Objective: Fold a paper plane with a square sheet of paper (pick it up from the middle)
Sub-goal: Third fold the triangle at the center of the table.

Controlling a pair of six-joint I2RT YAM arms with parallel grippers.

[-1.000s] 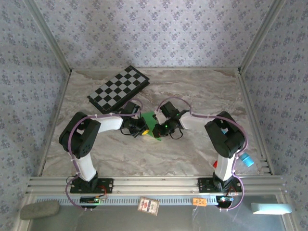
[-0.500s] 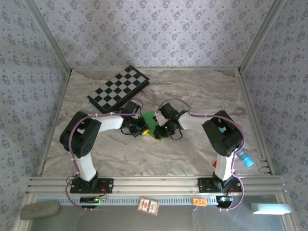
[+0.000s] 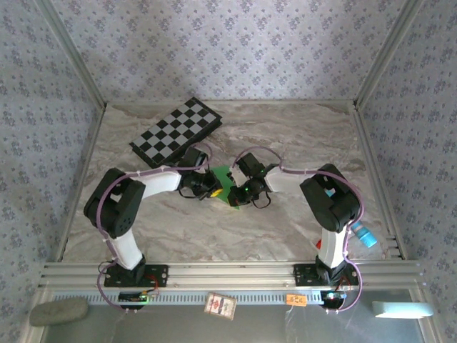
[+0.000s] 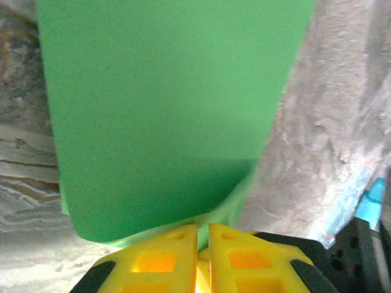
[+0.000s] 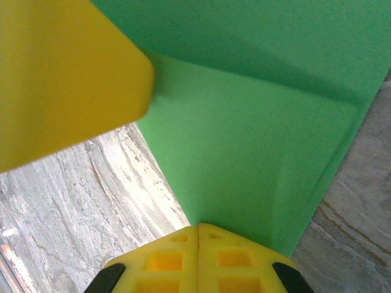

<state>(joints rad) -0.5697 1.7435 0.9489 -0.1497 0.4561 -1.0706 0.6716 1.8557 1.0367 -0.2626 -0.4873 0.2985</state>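
The bright-green paper point(image 3: 224, 176) is partly folded and sits over the middle of the marble table, between my two grippers. My left gripper point(image 3: 211, 193) is at its left side and my right gripper point(image 3: 235, 197) at its right. In the left wrist view the yellow fingertips point(image 4: 177, 244) stand almost together, with the near edge of the green paper point(image 4: 165, 110) at their tips, not pinched between them. In the right wrist view my right gripper point(image 5: 198, 227) is pressed shut at a corner of the creased paper point(image 5: 256, 159). A yellow finger of the left gripper point(image 5: 61, 79) looms at upper left.
A black-and-white checkered board point(image 3: 176, 131) lies at the back left, just beyond the left arm. Patterned walls and metal posts close in the table point(image 3: 300, 136). An aluminium rail point(image 3: 228, 275) runs along the near edge by the arm bases.
Both arms have shifted slightly. The left elbow swung a little to the left and the right arm drew in. The paper has hardly moved between the grippers.
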